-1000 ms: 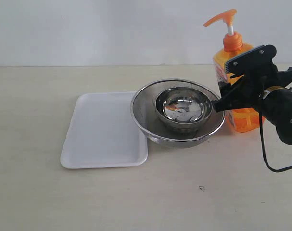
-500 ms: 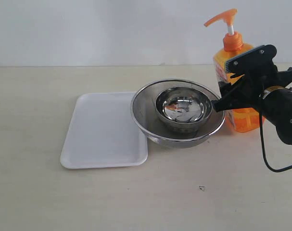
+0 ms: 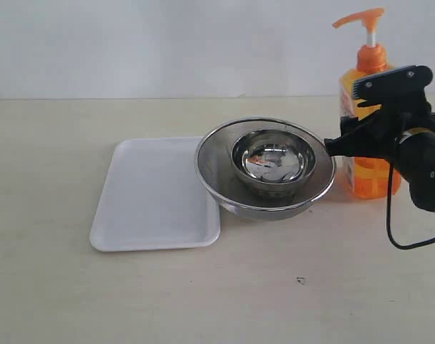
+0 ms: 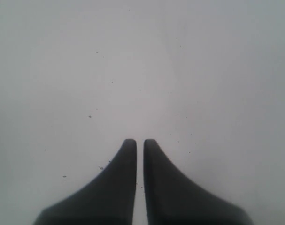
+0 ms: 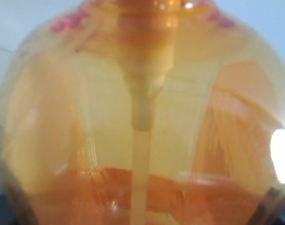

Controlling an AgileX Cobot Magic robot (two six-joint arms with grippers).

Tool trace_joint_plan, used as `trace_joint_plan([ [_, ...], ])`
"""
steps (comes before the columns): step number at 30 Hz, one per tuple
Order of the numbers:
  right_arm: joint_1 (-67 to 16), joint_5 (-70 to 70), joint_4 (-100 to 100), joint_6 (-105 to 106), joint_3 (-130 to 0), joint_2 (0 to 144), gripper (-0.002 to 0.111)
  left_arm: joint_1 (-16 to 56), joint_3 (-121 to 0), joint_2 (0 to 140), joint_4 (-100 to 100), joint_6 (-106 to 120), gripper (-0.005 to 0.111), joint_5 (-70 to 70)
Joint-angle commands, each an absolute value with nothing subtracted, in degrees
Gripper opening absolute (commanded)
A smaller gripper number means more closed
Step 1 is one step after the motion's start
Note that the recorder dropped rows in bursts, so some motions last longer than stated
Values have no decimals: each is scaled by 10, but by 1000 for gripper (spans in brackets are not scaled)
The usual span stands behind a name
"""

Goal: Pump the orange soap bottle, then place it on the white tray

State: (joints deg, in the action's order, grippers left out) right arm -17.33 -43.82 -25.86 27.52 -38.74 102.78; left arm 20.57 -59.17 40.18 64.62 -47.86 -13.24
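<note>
Shifted right: translucent orange soap bottle (image 3: 367, 180), upright.

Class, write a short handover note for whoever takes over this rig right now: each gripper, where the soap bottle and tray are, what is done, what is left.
Left gripper: shut, holding nothing.
Right gripper: closed on the orange soap bottle, which is upright, right of the steel bowls.
White tray: left of the bowls, nothing on it.
Done: bottle gripped. Pump head is up; whether it was pumped cannot be told.
Left: get the bottle past the bowls onto the tray.
</note>
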Motion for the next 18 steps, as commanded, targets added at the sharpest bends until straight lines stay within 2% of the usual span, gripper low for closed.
trace_joint_plan([
  [1,-172,-485,-309,295,-391,1024,0,204,-590,398,643,-477,5,-139],
  [18,-171,-469,-234,211,-391,1009,0,204,-590,398,643,-477,5,-139],
])
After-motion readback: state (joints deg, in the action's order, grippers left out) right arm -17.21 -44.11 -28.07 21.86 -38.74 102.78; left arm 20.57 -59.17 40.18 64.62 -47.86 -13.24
